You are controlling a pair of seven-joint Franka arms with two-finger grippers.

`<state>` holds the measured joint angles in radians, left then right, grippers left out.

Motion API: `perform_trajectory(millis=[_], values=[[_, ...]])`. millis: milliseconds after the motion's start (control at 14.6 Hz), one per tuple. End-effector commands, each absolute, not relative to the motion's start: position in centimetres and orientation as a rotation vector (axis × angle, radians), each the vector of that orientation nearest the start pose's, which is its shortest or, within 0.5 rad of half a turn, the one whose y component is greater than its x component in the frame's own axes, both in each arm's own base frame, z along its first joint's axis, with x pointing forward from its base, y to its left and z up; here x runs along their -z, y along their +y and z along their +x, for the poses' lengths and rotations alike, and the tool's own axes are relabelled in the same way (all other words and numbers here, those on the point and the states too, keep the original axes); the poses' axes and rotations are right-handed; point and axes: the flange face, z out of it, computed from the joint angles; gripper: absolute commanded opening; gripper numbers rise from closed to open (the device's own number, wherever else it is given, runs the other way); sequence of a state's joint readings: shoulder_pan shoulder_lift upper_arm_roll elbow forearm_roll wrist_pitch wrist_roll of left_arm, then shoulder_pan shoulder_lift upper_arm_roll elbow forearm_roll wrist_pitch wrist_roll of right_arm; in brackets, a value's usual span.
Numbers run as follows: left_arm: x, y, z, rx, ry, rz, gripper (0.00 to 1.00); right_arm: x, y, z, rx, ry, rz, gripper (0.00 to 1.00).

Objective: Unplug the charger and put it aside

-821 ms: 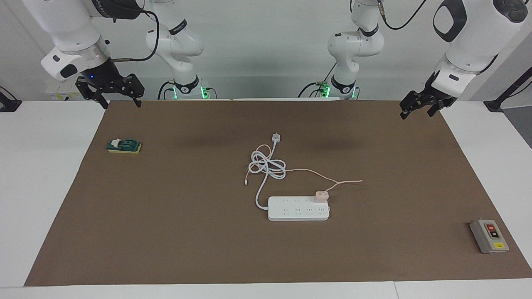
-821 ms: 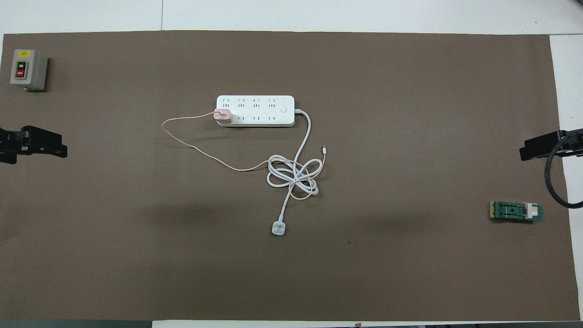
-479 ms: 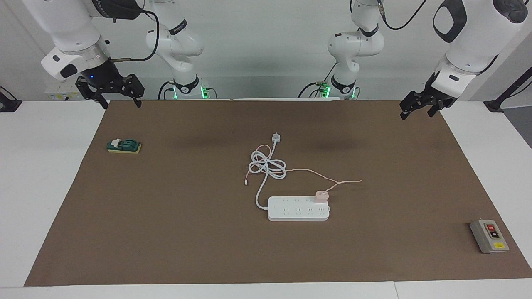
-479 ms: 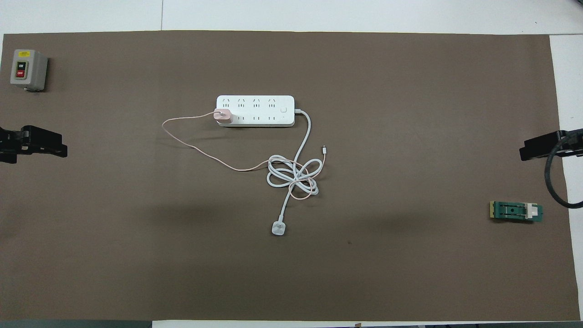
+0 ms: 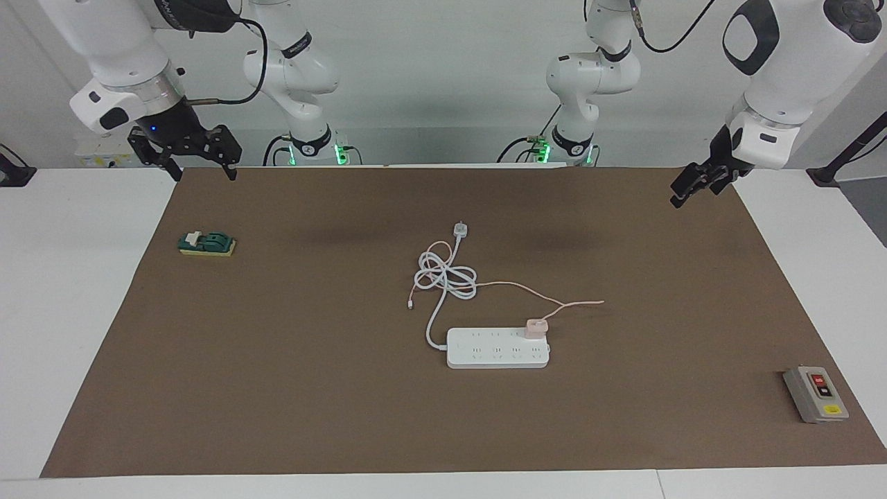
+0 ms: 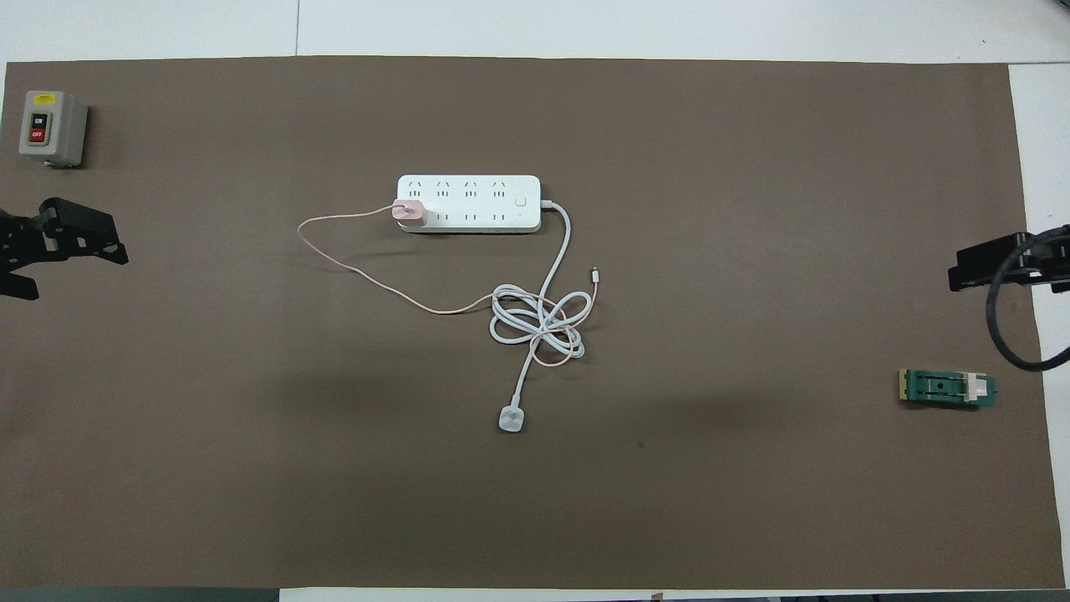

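Note:
The pale pink charger [image 5: 536,327] [image 6: 409,212] is plugged into the end socket of the white power strip [image 5: 497,350] [image 6: 476,205] in the middle of the brown mat. Its thin pink cable [image 5: 527,290] [image 6: 368,280] loops off and tangles with the strip's coiled white cord [image 5: 445,281] [image 6: 535,322], which ends in a white plug [image 5: 461,229] [image 6: 512,419]. My left gripper [image 5: 686,194] [image 6: 67,267] hangs open and empty over the mat's edge at the left arm's end. My right gripper [image 5: 203,173] [image 6: 995,267] hangs open and empty over the mat's edge at the right arm's end.
A green switch block [image 5: 206,244] [image 6: 947,389] lies near the right arm's end of the mat. A grey on/off button box [image 5: 815,394] [image 6: 52,127] stands at the left arm's end, farther from the robots than the power strip.
My left gripper has turned at the wrist and shifted slightly over the mat's edge. The right gripper has barely moved. The charger and cords lie as before.

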<state>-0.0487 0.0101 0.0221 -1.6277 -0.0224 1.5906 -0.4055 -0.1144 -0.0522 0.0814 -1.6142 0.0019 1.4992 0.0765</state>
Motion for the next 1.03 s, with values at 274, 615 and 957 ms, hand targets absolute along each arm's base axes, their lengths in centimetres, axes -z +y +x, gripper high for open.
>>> perform_trajectory(millis=[274,615,957], values=[[-55.8,-8.9,61.0,-0.099,-1.444,-2.769,1.00,-58.1,6.2,54.1,-0.201,0.780,-2.937,1.00],[-53.2,-12.4,63.4,-0.031,-1.921,-2.511,1.00,-51.3,14.8,58.1,-0.332,1.175,-2.659,1.00],[-49.4,-17.3,65.3,-0.011,-2.150,-2.332,1.00,-44.0,22.9,62.9,-0.450,1.554,-2.275,1.00]])
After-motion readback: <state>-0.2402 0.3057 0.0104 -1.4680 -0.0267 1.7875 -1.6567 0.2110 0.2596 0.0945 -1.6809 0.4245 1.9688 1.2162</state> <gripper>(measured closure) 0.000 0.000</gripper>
